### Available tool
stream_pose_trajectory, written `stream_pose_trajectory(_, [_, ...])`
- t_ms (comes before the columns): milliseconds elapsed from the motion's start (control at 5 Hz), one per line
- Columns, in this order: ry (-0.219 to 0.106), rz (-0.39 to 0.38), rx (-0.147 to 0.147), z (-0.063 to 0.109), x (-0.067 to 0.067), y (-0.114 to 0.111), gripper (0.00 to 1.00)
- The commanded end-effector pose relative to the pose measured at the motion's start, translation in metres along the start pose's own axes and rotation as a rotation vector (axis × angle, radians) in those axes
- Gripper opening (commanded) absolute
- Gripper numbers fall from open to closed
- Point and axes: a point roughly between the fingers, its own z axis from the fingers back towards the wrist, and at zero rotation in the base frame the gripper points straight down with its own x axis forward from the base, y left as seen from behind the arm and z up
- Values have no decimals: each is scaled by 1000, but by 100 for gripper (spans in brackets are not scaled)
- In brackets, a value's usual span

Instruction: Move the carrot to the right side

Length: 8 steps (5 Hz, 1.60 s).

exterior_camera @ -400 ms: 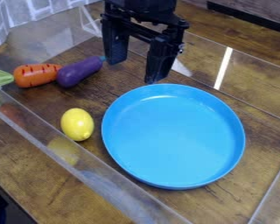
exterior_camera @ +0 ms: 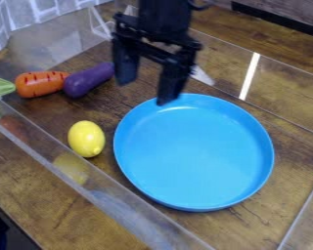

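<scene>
Overhead, the blurred gripper [exterior_camera: 156,86] hangs with its jaws apart, seemingly holding nothing, near the far edge of the blue plate [exterior_camera: 194,153], the carrot [exterior_camera: 43,84] lying on the desk [exterior_camera: 39,146] beside the eggplant [exterior_camera: 89,80], the lemon [exterior_camera: 86,139] nearer the plate.

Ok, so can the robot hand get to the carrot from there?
Probably yes. The gripper looks open, and the carrot lies uncovered on the table. The eggplant sits close beside it, so the hand might bump that.
</scene>
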Motion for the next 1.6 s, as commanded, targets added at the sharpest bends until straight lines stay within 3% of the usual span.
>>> stream_pose_trajectory(0, [-29,2,11,14,-2,40,100])
stream_pose_trajectory(400, [-29,66,28,20,0,109,100])
stream_pose_trajectory(800, [-23,-57,53,9,9,113,100])
stream_pose_trajectory(1200, [-22,-230,85,2,12,117,100])
stream_pose_trajectory(1400, [-18,-278,101,-10,15,120,100])
